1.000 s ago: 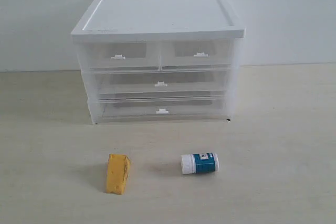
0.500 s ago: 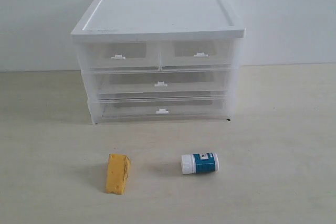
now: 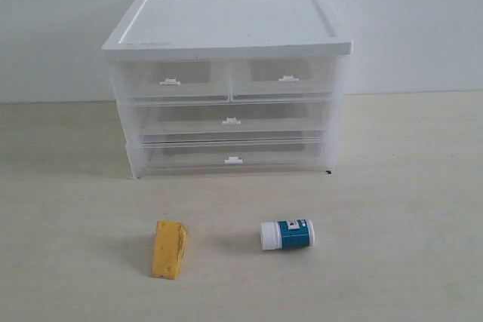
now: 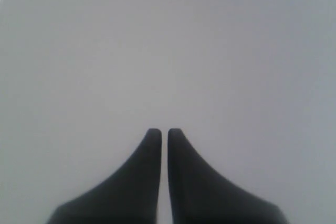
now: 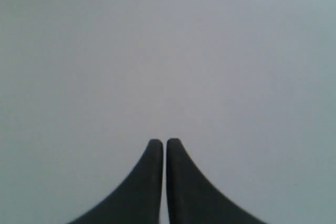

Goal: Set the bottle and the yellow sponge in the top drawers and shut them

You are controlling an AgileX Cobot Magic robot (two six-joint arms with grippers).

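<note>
The white bottle [image 3: 287,234] with a teal-blue label lies on its side on the table, cap toward the left. To its left lies the yellow sponge [image 3: 169,249]. Behind them stands the white-topped cabinet [image 3: 226,24]; its two top drawers, the left [image 3: 170,81] and the right [image 3: 287,78], are both pushed in. Neither arm shows in the exterior view. My left gripper [image 4: 164,131] is shut with nothing in it, facing a blank pale surface. My right gripper [image 5: 165,141] is likewise shut and holds nothing.
Two full-width translucent drawers [image 3: 231,120] sit closed under the top pair. The light wood-grain table [image 3: 400,209] stretches around the cabinet, with a plain pale wall behind it.
</note>
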